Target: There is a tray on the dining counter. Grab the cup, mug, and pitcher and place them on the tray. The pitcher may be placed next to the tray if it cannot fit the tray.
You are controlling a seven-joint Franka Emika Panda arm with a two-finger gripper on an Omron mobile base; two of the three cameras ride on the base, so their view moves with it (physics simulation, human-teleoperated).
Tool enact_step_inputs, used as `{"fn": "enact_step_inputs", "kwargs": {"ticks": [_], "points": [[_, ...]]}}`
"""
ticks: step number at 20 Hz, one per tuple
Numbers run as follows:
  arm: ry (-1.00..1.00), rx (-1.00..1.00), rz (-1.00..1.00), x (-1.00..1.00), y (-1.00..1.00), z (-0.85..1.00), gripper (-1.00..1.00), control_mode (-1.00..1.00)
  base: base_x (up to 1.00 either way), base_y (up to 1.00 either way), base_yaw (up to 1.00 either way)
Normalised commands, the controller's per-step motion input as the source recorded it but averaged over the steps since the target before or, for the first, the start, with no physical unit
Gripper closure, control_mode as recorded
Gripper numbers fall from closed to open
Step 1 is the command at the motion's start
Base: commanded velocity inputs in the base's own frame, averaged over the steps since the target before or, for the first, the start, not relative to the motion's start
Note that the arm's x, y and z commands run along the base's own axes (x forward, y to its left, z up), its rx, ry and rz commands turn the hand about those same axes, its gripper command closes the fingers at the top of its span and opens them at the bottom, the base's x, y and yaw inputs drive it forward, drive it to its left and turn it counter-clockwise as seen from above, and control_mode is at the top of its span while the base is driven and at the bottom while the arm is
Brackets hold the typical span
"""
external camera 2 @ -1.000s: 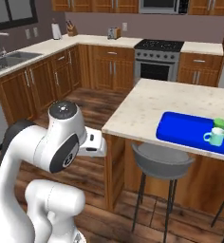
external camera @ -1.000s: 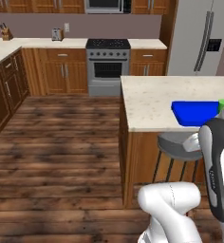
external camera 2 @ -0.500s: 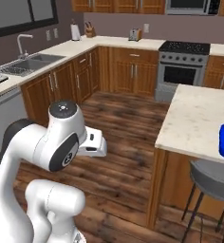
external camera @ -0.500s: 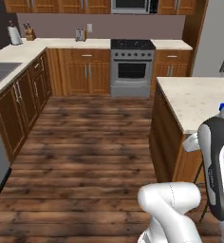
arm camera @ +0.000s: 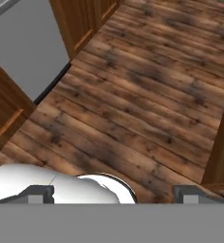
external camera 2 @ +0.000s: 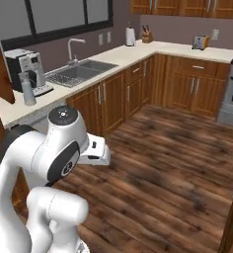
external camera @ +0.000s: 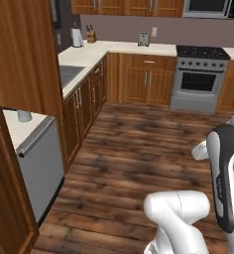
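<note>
Kitchen floor of dark wood planks (external camera: 134, 149) is running through the middle of both base views, with wall cabinets and counters ringing it.

Far left, right base view: the pitcher (external camera 2: 27, 89), grey and slim with a darker lid, is standing upright on the pale wall counter (external camera 2: 19, 106), just beside a coffee machine (external camera 2: 24, 64) and left of the sink (external camera 2: 79, 71). Left base view is showing what is probably its base (external camera: 24, 116) at the near left, on the counter above the dishwasher (external camera: 39, 163); the upper part is hidden by a cabinet.

Centre: the arm (external camera 2: 54, 148) is sitting folded close to its base, not reaching toward anything. Hand view is looking down at floorboards, with the gripper (arm camera: 114, 193) showing two tips spread wide apart and nothing between them.

Right, far wall: the stove (external camera: 198, 74) and toaster (external camera: 144, 38) are standing well apart from the pitcher.

Judgement: pitcher fetch is the step in hand; base positioning is not yet finished.

Risks:
- Pitcher is tall and narrow; a high or off-centre pinch is likely to tip it.
- Coffee machine is crowding one side; a finger could be striking it on approach.
- Base stopping too far out would be forcing a stretched reach over the counter edge.
- Carrying it upright while driving could be loosening the hold.
</note>
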Motion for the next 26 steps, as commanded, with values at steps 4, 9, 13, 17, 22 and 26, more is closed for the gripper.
{"fn": "enact_step_inputs", "kwargs": {"ticks": [4,9,13,17,22,26], "points": [[0.00,0.00,0.00,0.00,0.00,0.00,-1.00,1.00,0.90,0.24,0.51],[0.00,0.00,0.00,0.00,0.00,0.00,-1.00,1.00,0.73,-0.16,0.40],[0.00,0.00,0.00,0.00,0.00,0.00,-1.00,1.00,0.74,-0.34,0.32],[0.00,0.00,0.00,0.00,0.00,0.00,-1.00,1.00,0.78,-0.26,0.33],[0.00,0.00,0.00,0.00,0.00,0.00,-1.00,1.00,0.69,-0.04,0.37],[0.00,0.00,0.00,0.00,0.00,0.00,-1.00,1.00,0.54,0.00,0.44]]}}
